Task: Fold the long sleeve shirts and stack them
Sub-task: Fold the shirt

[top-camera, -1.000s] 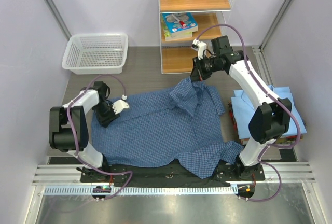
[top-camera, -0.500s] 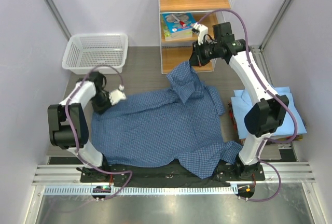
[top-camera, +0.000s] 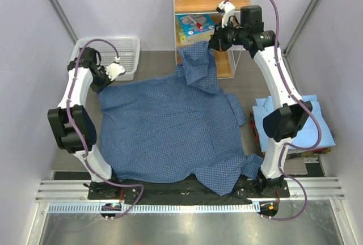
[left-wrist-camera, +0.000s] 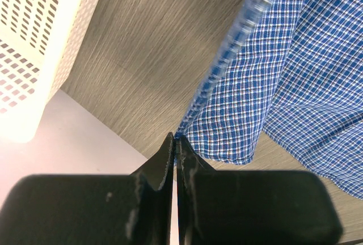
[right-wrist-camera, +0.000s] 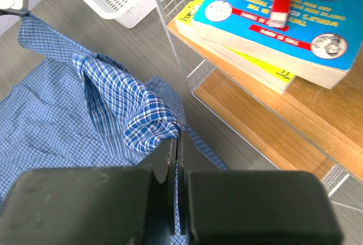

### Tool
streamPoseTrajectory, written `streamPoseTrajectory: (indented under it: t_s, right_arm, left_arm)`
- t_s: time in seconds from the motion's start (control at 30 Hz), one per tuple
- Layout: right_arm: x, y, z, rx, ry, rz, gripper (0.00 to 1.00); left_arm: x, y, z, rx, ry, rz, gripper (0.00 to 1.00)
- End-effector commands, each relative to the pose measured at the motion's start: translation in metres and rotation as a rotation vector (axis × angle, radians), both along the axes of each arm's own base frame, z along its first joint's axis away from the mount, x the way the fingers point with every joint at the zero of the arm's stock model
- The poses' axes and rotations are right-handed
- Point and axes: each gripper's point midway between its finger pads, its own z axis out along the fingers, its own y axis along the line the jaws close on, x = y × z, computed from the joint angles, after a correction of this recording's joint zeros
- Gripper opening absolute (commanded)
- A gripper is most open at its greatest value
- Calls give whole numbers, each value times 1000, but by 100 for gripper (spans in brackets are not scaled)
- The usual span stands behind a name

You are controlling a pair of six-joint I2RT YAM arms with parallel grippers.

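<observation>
The dark blue checked shirt (top-camera: 170, 126) lies spread over the table, lifted at its two far corners. My left gripper (top-camera: 101, 80) is shut on its far left edge (left-wrist-camera: 195, 109), next to the basket. My right gripper (top-camera: 212, 43) is shut on a bunched fold of its far right part (right-wrist-camera: 150, 117) and holds it up in front of the shelf. The plain light blue shirt (top-camera: 315, 120) lies folded at the right edge of the table, behind my right arm.
A white mesh basket (top-camera: 105, 56) stands at the far left, right by my left gripper. A wooden shelf unit (top-camera: 212, 29) with books (right-wrist-camera: 266, 24) stands at the far middle, close to my right gripper. Red-edged items (top-camera: 256, 131) lie under the light blue shirt.
Both grippers have moved away from the arm bases toward the far side, pulling the dark shirt's far edge up and out. The shirt is stretched wider and flatter.
</observation>
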Motion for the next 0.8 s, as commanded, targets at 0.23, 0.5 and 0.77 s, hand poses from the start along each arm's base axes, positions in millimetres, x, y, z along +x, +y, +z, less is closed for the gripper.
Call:
streamPoseTrajectory:
  t_s: [0.23,0.5,0.77]
  right_arm:
    - [-81,-5,19,-23,-53,78,1]
    - [-125,-26,-12,-115,-20,81,1]
    - [-149,-35,-64,-207,86,137,1]
  left_arm:
    - [-56,-7,0,-26,38,-95,0]
    - [-107,-30,-9,-114,150,-165,0]
    - [-146,-36,-41,-98,270,-204,0]
